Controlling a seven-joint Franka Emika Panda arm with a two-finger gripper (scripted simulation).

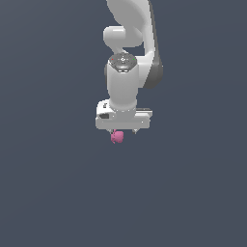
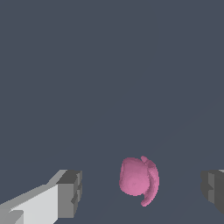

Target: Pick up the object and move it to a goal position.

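The object (image 1: pixel 116 137) is a tiny bright pink roundish lump, seen in the exterior view just under the white gripper (image 1: pixel 123 131). In the wrist view the object (image 2: pixel 136 178) lies between the two grey fingertips (image 2: pixel 70 192), nearer the middle, with a clear gap on each side. The gripper (image 2: pixel 141 190) is open and its jaws stand wide apart, touching nothing. The arm hangs straight down over the object.
A plain dark grey surface (image 1: pixel 53 193) fills both views around the arm. No other objects, edges or goal marker show.
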